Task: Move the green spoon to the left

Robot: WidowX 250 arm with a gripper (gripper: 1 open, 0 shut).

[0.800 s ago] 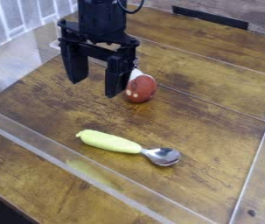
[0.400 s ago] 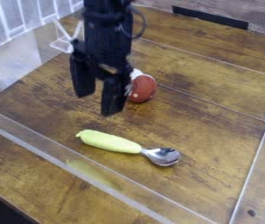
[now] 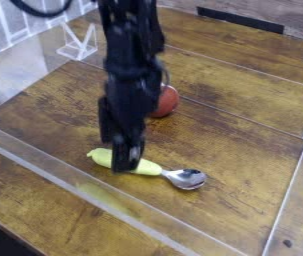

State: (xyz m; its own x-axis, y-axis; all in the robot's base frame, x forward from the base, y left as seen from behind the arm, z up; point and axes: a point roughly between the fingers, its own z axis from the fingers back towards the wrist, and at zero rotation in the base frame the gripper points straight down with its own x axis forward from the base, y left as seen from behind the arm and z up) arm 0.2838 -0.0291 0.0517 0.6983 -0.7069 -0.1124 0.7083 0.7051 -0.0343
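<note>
- Green spoon [image 3: 151, 169]: thick rounded yellow-green plastic handle with a shiny silver metal bowl, lying flat on the dark wooden plank surface [image 3: 247, 110], near the front clear acrylic wall [image 3: 60, 178], handle to the left and bowl to the right.
- Black robot gripper [image 3: 124, 152] points straight down over the middle of the handle, fingers [image 3: 131, 150] spread wide, nothing gripped yet. Can't tell if the tips touch the spoon or the wood.
- Handling guess: light, rigid, no fragility. The plastic handle looks smooth and rounded, so it could roll or squirt out under a pinch; the metal bowl is thin and slick, a poor grip spot.
- Best hold: across the fat middle of the handle, fingers on either side of its width.
- Red-brown rounded object with white tip [image 3: 163, 101] sits behind the arm, apart from the spoon, not part of the job.
- Open wood lies left of the spoon.
</note>
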